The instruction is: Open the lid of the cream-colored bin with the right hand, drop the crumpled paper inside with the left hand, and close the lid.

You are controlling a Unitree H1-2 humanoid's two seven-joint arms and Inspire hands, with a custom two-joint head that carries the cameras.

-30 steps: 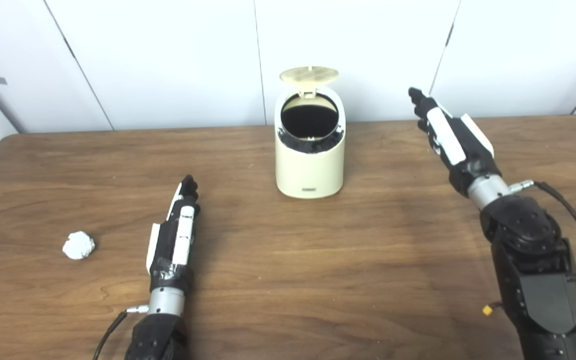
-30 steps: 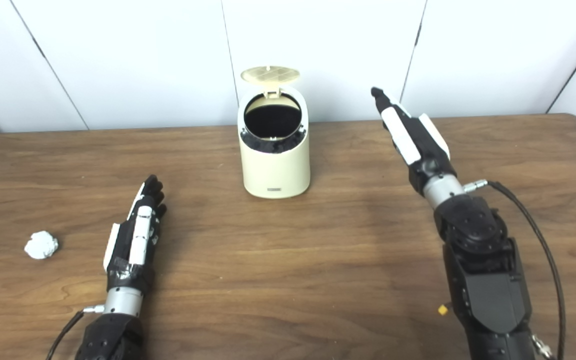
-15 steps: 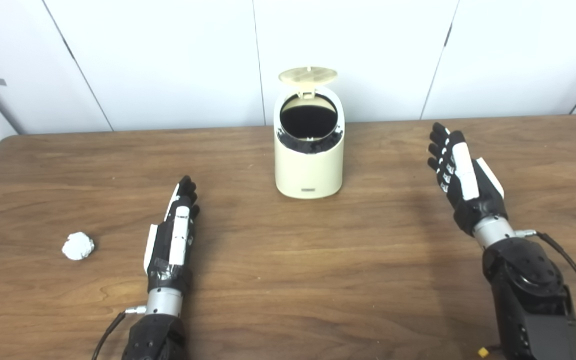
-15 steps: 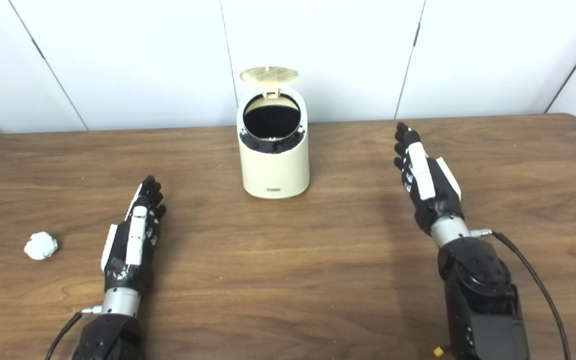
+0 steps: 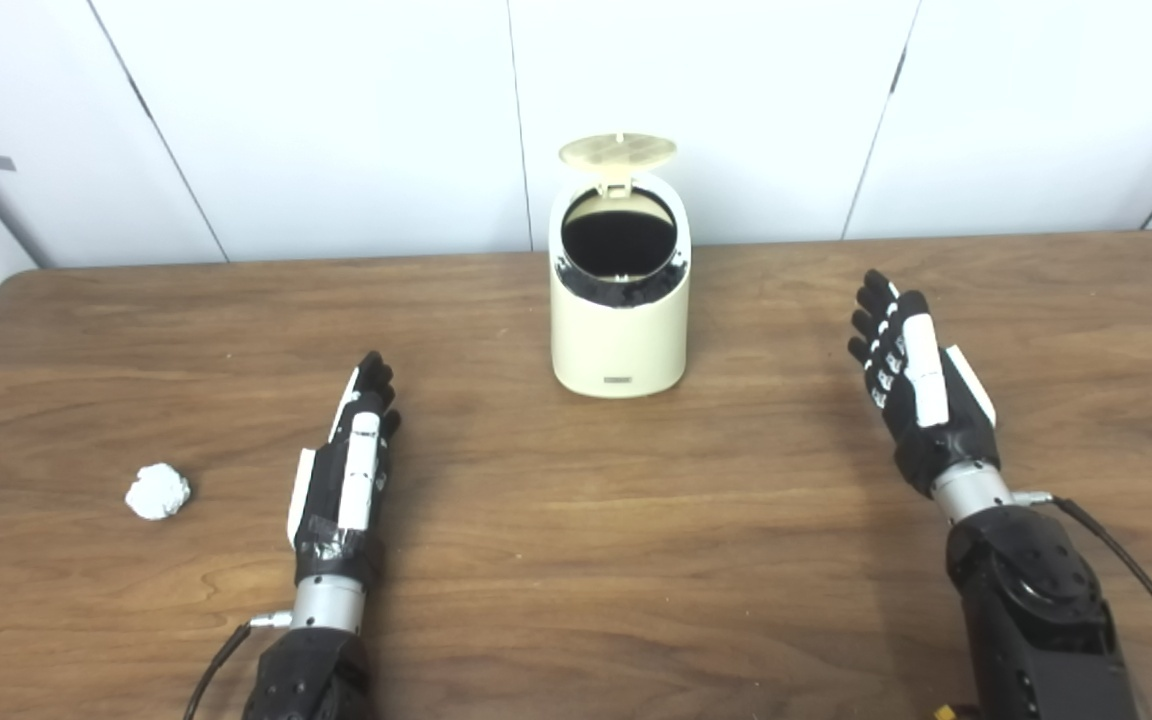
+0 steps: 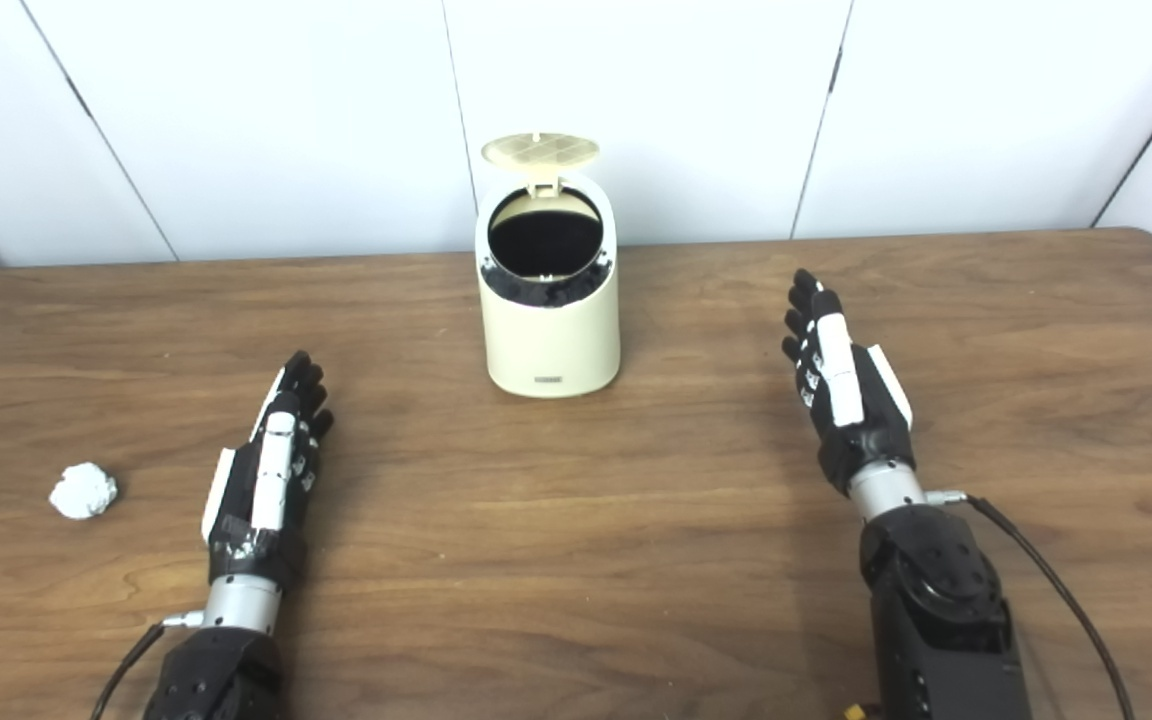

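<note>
Cream-colored bin stands on the table toward the far edge, about midway between the left and right sides, with its lid flipped up behind the round opening. The inside of the opening looks dark, and I cannot tell what lies in it.

My left robot hand lies low over the table in the near-left part, fingers stretched out straight and pointing toward the far edge, holding nothing. The crumpled paper sits on the wood to the left of that hand, near the left edge, apart from the fingers and well apart from the bin.

My right robot hand is on the right side of the table, lifted a little above the surface, fingers extended and slightly spread, empty as well. It is off to the right of the bin and nearer to me than it, touching neither bin nor lid. A black cable runs from the right wrist toward the near-right corner.
</note>
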